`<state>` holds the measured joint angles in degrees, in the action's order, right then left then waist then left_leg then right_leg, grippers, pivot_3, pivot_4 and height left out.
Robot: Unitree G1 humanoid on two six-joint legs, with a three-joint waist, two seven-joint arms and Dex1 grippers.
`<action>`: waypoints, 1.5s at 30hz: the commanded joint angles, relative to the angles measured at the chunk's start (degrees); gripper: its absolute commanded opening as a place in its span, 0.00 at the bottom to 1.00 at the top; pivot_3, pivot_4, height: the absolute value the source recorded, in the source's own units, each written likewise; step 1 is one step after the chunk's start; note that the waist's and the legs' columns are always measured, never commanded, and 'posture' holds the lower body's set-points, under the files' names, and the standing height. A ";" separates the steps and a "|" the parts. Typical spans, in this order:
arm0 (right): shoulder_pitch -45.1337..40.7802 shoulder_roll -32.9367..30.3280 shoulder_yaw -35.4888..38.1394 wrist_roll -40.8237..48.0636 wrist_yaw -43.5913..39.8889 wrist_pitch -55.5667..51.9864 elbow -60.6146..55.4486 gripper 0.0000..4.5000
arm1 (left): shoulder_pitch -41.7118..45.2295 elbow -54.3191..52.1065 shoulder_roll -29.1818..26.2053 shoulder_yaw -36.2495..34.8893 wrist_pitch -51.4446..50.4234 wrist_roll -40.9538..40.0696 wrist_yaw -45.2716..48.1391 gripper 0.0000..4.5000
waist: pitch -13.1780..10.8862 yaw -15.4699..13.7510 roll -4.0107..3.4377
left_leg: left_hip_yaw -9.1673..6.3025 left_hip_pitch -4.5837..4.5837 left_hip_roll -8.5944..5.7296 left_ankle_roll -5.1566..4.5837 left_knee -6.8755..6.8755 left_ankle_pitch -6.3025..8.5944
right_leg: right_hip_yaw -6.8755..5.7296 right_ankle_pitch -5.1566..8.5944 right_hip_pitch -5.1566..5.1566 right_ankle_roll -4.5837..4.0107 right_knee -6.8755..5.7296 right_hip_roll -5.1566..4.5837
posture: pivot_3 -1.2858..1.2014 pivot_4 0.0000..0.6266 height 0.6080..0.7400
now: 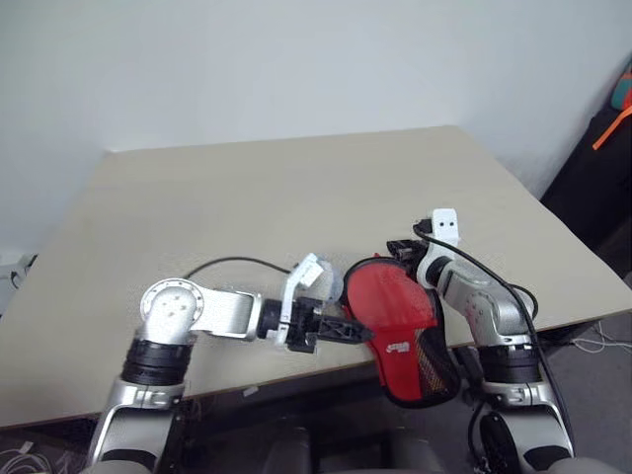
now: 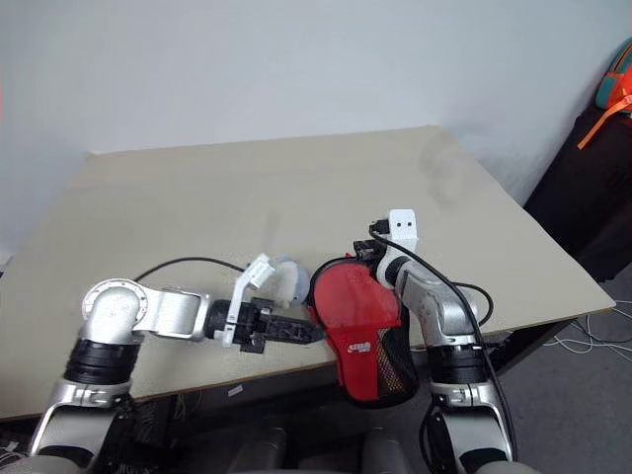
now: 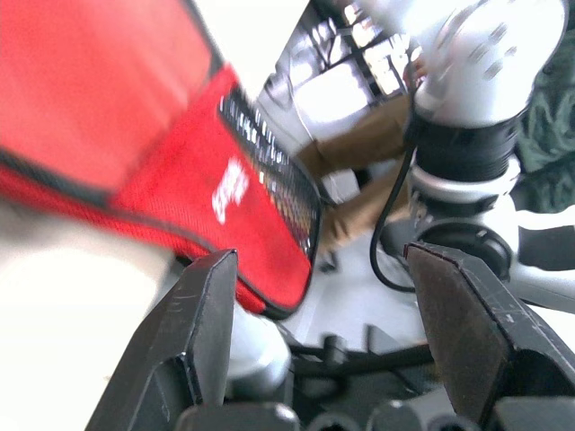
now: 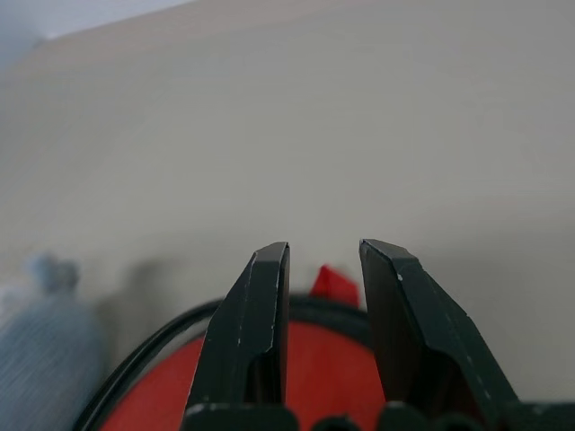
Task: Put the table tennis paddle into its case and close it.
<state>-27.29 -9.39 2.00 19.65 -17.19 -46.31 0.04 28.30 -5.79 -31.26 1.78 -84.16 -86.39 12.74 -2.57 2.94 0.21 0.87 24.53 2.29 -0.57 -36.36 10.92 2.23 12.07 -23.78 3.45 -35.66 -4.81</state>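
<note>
A: Surface and room?

B: The counter [image 1: 296, 207] is a pale beige top with square corners, bare across its far half. A plain light wall stands behind it. At the right edge of the room there is a dark object with an orange strap [image 1: 614, 126], and cables [image 1: 592, 344] lie on the grey floor beside it.

A: The task's thing?

B: The case [image 1: 403, 336] hangs over the near edge of the counter, between my two arms. Its round end is up by my right wrist, and its narrow mesh end with the white-lettered label points down past the edge. The red face is the case's own fabric.

A: My right end effector?

B: The right end effector [image 4: 323, 269] sits at the case's top rim. Its fingers stand a narrow gap apart, with the black piping and a small red tab between them. I cannot tell whether they pinch it.

A: Left?

B: The left end effector [image 3: 323, 296] points toward the case, jaws wide apart, nothing between them. A black cable [image 1: 232, 263] trails over the counter behind it.
</note>
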 commanded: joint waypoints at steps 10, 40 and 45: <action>3.34 -3.12 -6.30 0.40 -4.63 -5.37 -7.87 0.96 | 12.18 10.70 -4.37 9.06 22.23 35.26 25.21 0.98 | -0.01 0.04 0.02 | 0.11 0.07 0.01 0.06 0.22 -0.04 | 0.05 0.00 -0.24 0.00 0.00 0.00 | 0.52 0.00 1.00; 3.76 -2.40 -7.91 -1.76 -2.19 -8.03 -3.60 0.96 | 21.59 24.09 -3.59 13.60 42.03 68.25 46.08 0.99 | -0.01 0.01 0.09 | 0.05 0.08 0.04 -0.18 0.12 -0.20 | 0.08 0.00 -0.19 0.02 -0.08 0.02 | 0.52 0.00 1.00; 3.56 -2.37 -8.09 -1.77 -2.34 -8.05 -3.40 0.96 | 21.79 27.64 -4.61 15.30 43.83 71.15 49.84 0.99 | -0.01 0.02 0.10 | 0.05 0.06 0.04 -0.20 0.12 -0.21 | 0.07 0.00 -0.17 0.02 -0.09 0.03 | 0.52 0.00 1.00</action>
<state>-23.24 -11.84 -5.61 17.97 -19.07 -53.66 -3.36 49.34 22.20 -35.50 17.03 -41.17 -16.08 60.81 -2.58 2.96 0.31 0.92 24.59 2.33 -0.77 -36.24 10.70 2.30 12.07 -23.95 3.47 -35.75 -4.78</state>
